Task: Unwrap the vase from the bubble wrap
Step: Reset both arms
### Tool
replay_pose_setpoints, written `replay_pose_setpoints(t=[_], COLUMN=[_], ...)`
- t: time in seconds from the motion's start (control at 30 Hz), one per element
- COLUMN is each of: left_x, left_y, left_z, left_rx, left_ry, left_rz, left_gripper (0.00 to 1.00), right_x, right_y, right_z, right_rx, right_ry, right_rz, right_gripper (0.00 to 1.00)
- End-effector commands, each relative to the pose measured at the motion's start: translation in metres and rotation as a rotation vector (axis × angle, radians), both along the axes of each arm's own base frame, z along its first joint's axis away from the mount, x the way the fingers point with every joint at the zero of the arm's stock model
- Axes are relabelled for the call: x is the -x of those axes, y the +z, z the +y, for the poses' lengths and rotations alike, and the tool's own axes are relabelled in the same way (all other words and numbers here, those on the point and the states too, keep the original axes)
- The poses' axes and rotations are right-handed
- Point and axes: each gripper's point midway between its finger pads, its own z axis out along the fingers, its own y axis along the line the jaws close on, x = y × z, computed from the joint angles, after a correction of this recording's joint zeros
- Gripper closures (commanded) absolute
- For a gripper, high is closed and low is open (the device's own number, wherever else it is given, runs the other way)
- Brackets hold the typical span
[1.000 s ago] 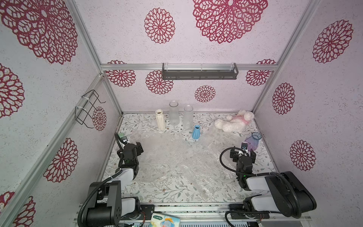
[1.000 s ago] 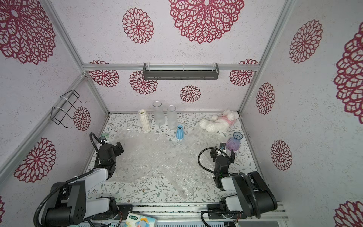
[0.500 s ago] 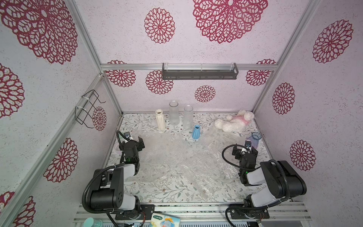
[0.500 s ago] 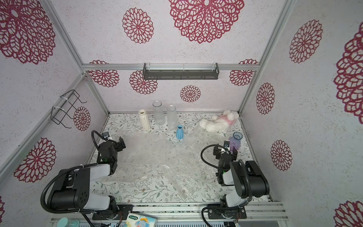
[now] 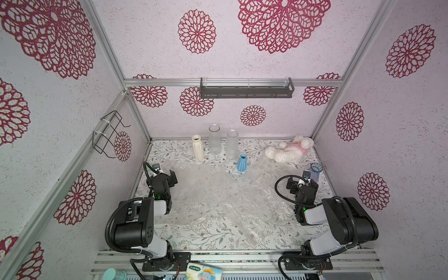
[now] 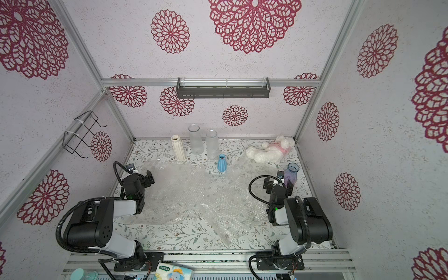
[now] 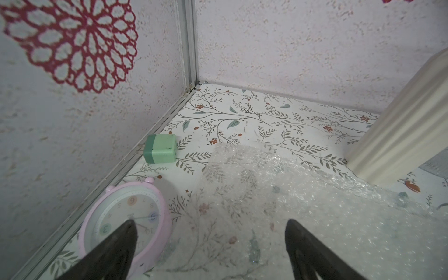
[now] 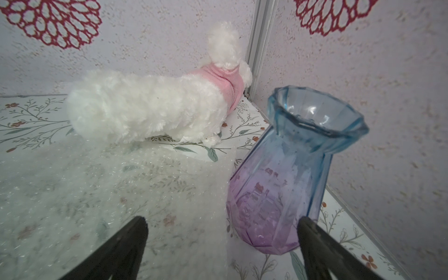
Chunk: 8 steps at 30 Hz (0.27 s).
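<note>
Beside the right pincer, wide and empty like the left pincer, the glass vase stands bare at the edge of the bubble wrap spread across the tabletop; a careless swing could topple it.

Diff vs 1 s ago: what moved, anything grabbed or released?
Left arm and right arm swung forward, elbows too; left gripper and right gripper edged toward the back wall, open and empty, nothing grabbed or released. The flat clear bubble wrap sheet and the blue-to-purple faceted glass vase stayed put.
</note>
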Motion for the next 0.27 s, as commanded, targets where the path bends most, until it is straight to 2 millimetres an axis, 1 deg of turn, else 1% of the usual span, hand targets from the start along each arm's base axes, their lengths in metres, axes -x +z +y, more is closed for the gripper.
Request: replay_pose_setpoints(t=[0.0, 0.23], left_x=[-0.0058, -0.0039], left_y=[0.0138, 0.0146], left_z=[0.0007, 0.0007], left_rx=[0.001, 0.001], left_ry=[-0.006, -0.005], left_rz=[-0.045, -0.050], left_gripper=[0.03, 0.03], right_x=[-0.0042, -0.0040], right_y=[0.0118, 0.0128], right_z=[-0.0044, -0.0051], right_rx=[-0.022, -0.027], right_ry=[-0.027, -0.025], right_rz=[-0.044, -0.049], right_gripper=[0.01, 0.01])
